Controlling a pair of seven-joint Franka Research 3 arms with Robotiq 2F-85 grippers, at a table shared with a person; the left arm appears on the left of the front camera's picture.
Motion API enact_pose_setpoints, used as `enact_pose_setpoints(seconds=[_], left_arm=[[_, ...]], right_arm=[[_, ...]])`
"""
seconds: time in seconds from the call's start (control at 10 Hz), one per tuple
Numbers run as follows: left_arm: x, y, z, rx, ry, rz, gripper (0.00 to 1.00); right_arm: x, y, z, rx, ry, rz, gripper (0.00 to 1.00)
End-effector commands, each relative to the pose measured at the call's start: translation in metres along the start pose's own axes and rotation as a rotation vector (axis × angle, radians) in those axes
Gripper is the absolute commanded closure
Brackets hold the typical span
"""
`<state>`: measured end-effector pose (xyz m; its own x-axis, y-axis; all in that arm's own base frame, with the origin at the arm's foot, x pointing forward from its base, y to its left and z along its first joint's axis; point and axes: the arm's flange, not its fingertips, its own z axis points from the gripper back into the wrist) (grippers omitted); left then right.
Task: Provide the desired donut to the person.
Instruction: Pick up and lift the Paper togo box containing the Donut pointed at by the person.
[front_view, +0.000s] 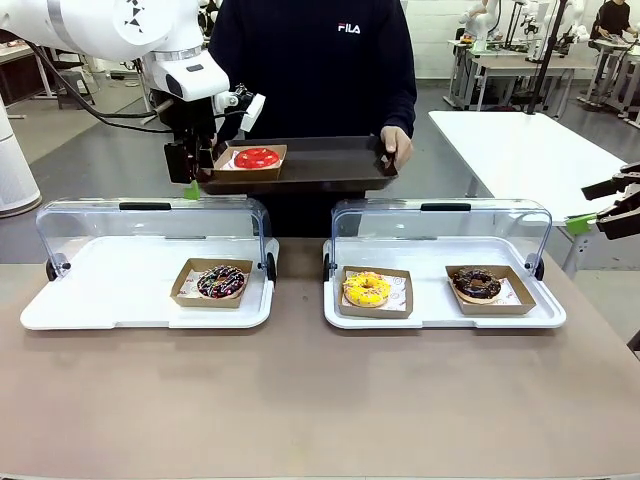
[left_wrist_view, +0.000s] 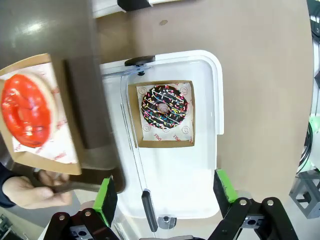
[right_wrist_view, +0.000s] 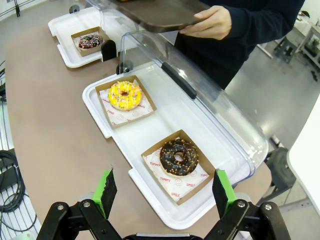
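We see the red-glazed donut in its paper box on the dark tray, upper centre of the front view, with the person's hand at the tray's right end. Our left gripper hangs just beside the tray's left end, jaws spread wide and holding nothing. Our right gripper, at the right edge, is equally wide open and empty.

Red donut on dark tray
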<state>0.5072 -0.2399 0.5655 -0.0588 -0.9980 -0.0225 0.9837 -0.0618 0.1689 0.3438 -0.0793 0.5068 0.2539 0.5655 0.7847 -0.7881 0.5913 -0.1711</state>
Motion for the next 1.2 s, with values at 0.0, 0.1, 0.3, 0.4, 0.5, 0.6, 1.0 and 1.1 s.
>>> enact_pose_setpoints(seconds=[0.0,0.1,0.3,0.4,0.5,0.6,1.0,1.1], left_arm=[[0.0,0.0,0.0,0.0,0.0,0.0,0.0],[-0.025,-0.006,0.019,0.006,-0.01,0.048,0.0],[-0.094,-0.031,0.036,-0.076,-0.175,0.158,0.0],[-0.139,-0.055,0.032,-0.076,-0.282,0.254,0.0],[-0.173,-0.079,0.024,-0.082,-0.376,0.338,0.0],[-0.196,-0.098,0.017,-0.072,-0.436,0.386,0.0],[-0.257,-0.153,-0.015,0.051,-0.597,0.454,0.0],[-0.271,-0.162,-0.026,0.091,-0.625,0.474,0.0]], right_arm=[[-0.002,0.0,-0.002,0.01,-0.019,0.002,0.0],[-0.002,0.0,-0.002,0.01,-0.019,0.002,0.0],[-0.002,0.0,-0.002,0.01,-0.019,0.002,0.0],[-0.002,0.0,-0.002,0.01,-0.019,0.002,0.0],[-0.002,0.0,-0.002,0.01,-0.019,0.002,0.0],[-0.002,0.0,-0.002,0.01,-0.019,0.002,0.0],[-0.002,0.0,-0.002,0.01,-0.019,0.002,0.0],[-0.002,0.0,-0.002,0.01,-0.019,0.002,0.0]])
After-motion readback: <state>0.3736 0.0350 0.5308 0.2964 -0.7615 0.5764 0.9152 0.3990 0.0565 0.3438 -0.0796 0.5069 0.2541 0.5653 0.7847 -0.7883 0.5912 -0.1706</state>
